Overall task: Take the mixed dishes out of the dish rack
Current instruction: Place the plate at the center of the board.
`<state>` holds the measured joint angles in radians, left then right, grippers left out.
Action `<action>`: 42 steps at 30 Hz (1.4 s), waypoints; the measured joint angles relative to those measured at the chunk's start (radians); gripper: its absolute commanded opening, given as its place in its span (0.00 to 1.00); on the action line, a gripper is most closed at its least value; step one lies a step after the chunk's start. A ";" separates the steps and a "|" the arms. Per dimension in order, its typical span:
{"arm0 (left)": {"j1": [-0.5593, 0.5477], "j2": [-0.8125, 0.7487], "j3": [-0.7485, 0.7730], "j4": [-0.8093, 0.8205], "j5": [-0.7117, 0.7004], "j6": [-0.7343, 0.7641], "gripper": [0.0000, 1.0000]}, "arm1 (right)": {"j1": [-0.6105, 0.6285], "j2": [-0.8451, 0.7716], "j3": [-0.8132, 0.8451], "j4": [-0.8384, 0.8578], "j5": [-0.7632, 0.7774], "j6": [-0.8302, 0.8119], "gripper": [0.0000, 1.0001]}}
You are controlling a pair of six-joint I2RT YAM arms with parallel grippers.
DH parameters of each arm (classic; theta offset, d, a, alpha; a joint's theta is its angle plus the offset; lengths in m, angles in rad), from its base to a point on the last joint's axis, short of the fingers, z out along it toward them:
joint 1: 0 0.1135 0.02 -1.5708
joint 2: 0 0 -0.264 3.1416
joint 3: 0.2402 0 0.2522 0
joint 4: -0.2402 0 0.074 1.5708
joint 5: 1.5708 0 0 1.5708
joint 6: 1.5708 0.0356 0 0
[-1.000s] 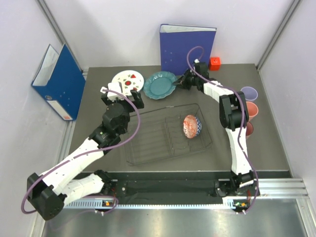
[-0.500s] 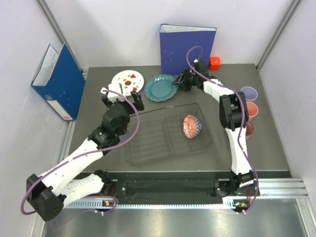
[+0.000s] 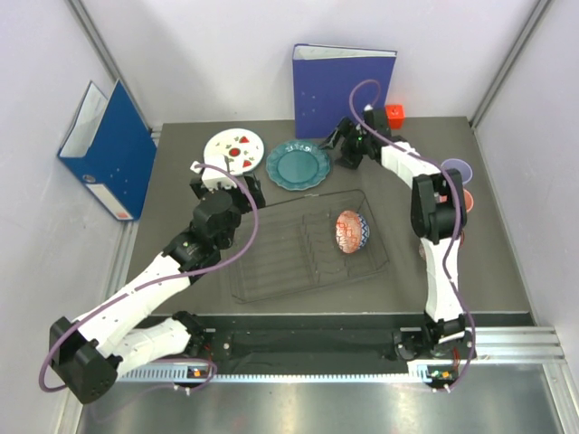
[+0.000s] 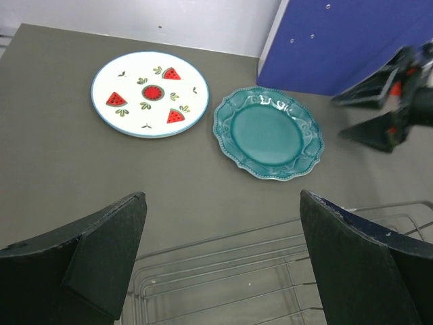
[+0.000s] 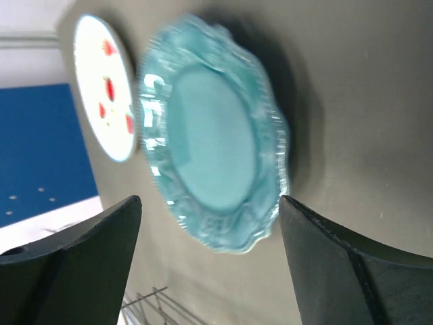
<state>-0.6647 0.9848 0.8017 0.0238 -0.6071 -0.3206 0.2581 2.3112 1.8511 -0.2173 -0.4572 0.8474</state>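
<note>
small red-and-blue patterned bowl (image 3: 351,231) stands on edge at 3 o'clock inside the dark wire dish rack (image 3: 271,260). scalloped teal plate (image 3: 298,165) lies flat at the rack's 12 o'clock. right gripper (image 4: 338,118) is spread and empty, just beside the plate. left gripper (image 4: 222,196) is also spread and empty. risk: the bowl rolls or slips if pinched on its rim, and the right arm could clip the plate swinging toward the rack.

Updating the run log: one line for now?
teal plate: on table; right tool: open beside it; patterned bowl: in dish rack; left tool: open, empty
</note>
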 measured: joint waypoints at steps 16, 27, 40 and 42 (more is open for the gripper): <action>0.002 0.064 0.097 -0.109 0.085 -0.117 0.99 | 0.204 -0.684 -0.196 -0.167 0.554 -0.279 0.70; 0.002 0.004 0.027 -0.164 -0.006 -0.230 0.99 | 0.658 -0.882 -0.536 -0.633 1.253 -0.305 0.65; 0.002 -0.090 -0.010 -0.197 -0.067 -0.298 0.99 | 0.702 -0.868 -0.626 -0.840 1.401 -0.147 0.64; 0.002 -0.090 -0.011 -0.206 -0.067 -0.302 0.99 | 0.702 -0.852 -0.631 -0.832 1.397 -0.147 0.63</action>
<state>-0.6632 0.8948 0.7910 -0.1818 -0.6739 -0.6228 0.9600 1.4593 1.2198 -1.0496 0.9401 0.7006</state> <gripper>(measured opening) 0.991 0.639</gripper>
